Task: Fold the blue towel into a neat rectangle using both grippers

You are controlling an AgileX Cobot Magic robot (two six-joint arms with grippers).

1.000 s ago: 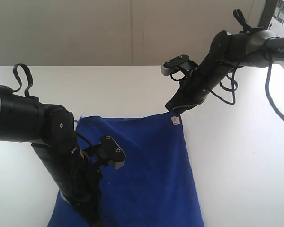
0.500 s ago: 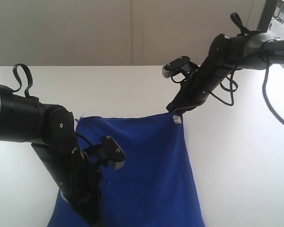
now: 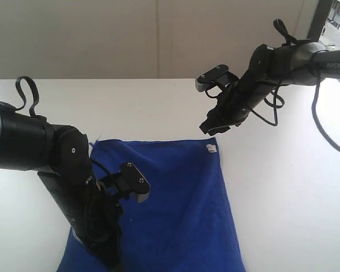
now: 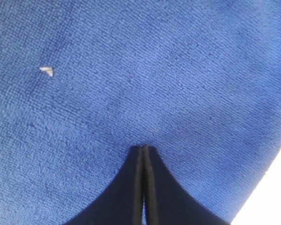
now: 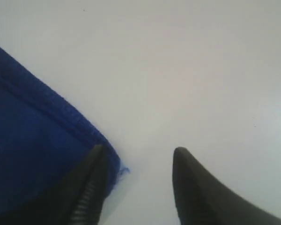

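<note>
Where right jaws gape, blue towel (image 5: 28,159) alongside

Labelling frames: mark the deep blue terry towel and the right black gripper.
deep blue terry towel (image 3: 181,198): exterior view, flat middle.
right black gripper (image 5: 139,154): right wrist view, midway between fingertips.

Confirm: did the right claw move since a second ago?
Yes: right claw moved slightly toward the far edge of the table and opened, dropping the blue towel corner.

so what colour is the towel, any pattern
The towel is plain royal blue; clearest in the left wrist view.
</note>
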